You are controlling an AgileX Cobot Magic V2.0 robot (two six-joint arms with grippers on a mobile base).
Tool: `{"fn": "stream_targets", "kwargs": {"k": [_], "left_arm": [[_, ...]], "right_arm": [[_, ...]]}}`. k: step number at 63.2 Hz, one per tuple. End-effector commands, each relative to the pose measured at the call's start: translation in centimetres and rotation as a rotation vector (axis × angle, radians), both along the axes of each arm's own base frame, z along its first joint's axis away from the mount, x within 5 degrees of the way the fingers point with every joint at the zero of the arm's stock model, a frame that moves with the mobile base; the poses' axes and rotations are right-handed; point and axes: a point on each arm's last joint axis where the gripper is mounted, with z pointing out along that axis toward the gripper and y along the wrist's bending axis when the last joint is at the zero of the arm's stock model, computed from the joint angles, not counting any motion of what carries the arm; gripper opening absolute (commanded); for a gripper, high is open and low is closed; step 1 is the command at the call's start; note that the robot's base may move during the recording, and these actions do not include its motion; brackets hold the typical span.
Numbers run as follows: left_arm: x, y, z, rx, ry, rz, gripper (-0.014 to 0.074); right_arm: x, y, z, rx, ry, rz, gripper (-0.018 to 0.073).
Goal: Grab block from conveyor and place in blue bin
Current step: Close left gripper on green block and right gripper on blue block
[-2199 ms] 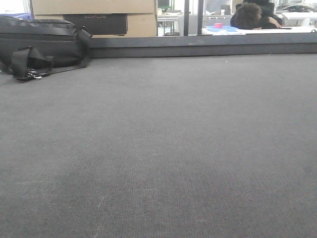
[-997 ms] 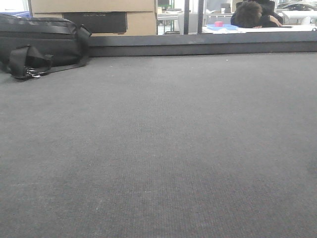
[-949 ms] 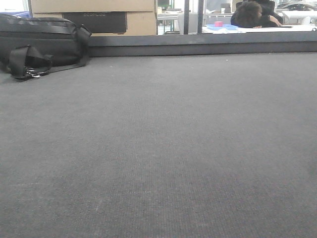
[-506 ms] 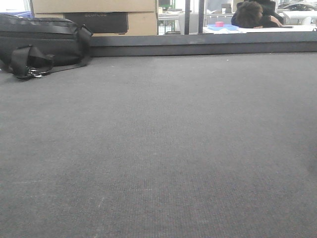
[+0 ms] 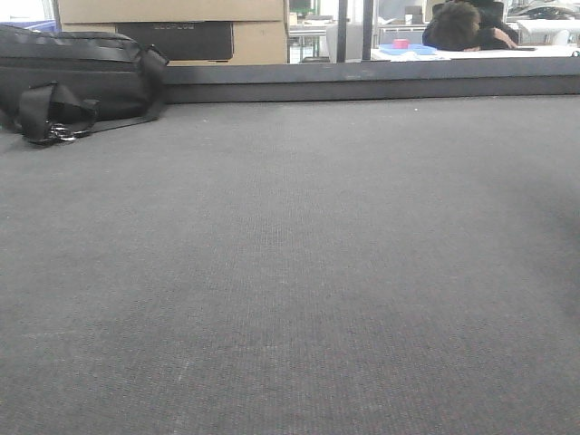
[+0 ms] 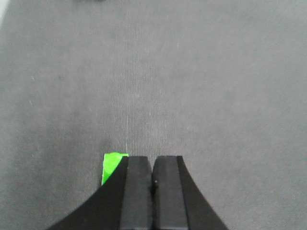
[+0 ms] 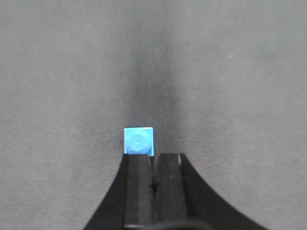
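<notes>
The conveyor (image 5: 299,263) is a wide dark grey woven belt filling the front view, with a dark edge rail (image 5: 362,83) at the back. In the left wrist view my left gripper (image 6: 152,159) is shut with nothing between its fingers. A green block (image 6: 112,165) lies on the belt just left of it, partly hidden by the left finger. In the right wrist view my right gripper (image 7: 154,155) is shut and empty. A small blue block (image 7: 138,141) lies on the belt just past the left fingertip. The blue bin is out of view. Neither gripper shows in the front view.
A black bag (image 5: 77,77) with a strap lies at the belt's far left corner. Cardboard boxes (image 5: 172,23) stand behind it. Beyond the rail a person's head (image 5: 458,27) rests on a white table.
The front view has shifted only slightly. A faint shadow has grown at the belt's right edge. No block or gripper comes into that view.
</notes>
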Motion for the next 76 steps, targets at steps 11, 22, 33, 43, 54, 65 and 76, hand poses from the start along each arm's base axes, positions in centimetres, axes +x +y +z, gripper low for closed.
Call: {"fn": "stream_targets", "kwargs": {"k": [11, 22, 33, 43, 54, 65, 76], "left_arm": [[1.2, 0.0, -0.5, -0.003, 0.019, -0.001, -0.0111], [1.2, -0.1, -0.5, -0.015, 0.019, -0.002, -0.0111], [1.2, -0.2, -0.5, -0.024, 0.019, -0.003, -0.0111], [1.2, -0.2, -0.5, -0.024, 0.019, -0.003, -0.0111], [1.2, -0.3, -0.5, -0.05, 0.02, 0.004, -0.0111], [1.1, -0.4, -1.1, -0.063, 0.082, 0.008, -0.0111], [1.8, -0.4, -2.5, -0.099, 0.202, 0.046, -0.0111]], "right_arm": [[4.3, 0.3, -4.8, -0.002, 0.198, -0.001, -0.009], [5.2, 0.3, -6.5, -0.009, 0.28, 0.006, 0.0289], [5.9, 0.4, -8.4, -0.02, 0.347, 0.029, 0.0396], [6.2, 1.5, -10.9, -0.013, 0.408, 0.057, 0.0321], [7.0, 2.4, -12.3, -0.024, 0.37, 0.081, 0.0321], [7.3, 2.4, -13.2, -0.027, 0.406, 0.079, 0.0306], [7.4, 2.4, -13.8, -0.028, 0.428, 0.079, 0.0048]]}}
